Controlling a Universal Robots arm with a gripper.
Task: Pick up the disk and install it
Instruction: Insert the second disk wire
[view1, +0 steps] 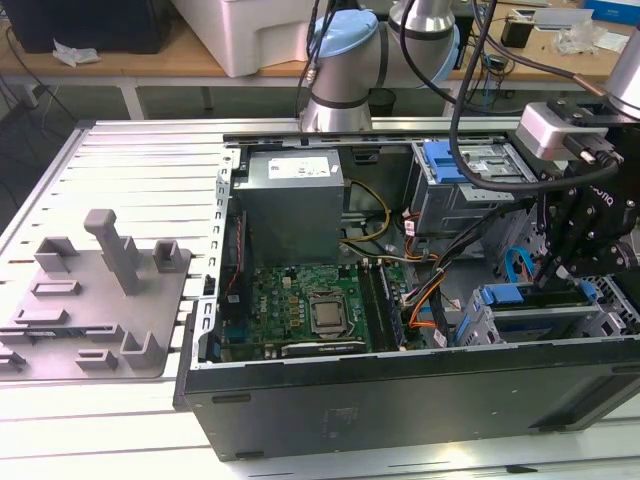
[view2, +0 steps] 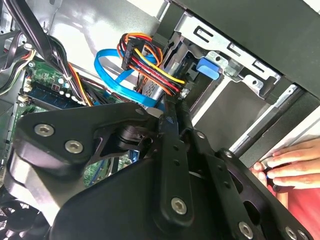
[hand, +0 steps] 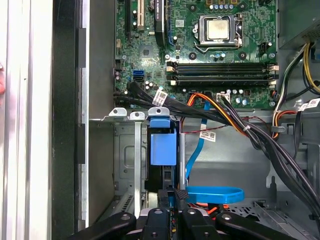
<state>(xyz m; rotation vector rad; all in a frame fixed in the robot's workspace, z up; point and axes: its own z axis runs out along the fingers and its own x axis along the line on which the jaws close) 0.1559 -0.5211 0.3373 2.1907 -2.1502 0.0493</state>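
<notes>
While the arm reaches into the open computer case, the gripper sits at the drive cage near the exterior view's right, fingers drawn together on the edge of the disk, which stands on edge in the cage slot with its blue bracket showing. Disk seems mostly seated already. Judgement: a rigid metal slab, moderately heavy for its size, smooth-sided and likely slippery; shock-sensitive, so no knocks. Best hold looks like the plastic bracket or the thin edges, never the flat label face. Blue data cable and bundled power wires lie close beside the slot. A person's hands are outside the case
</notes>
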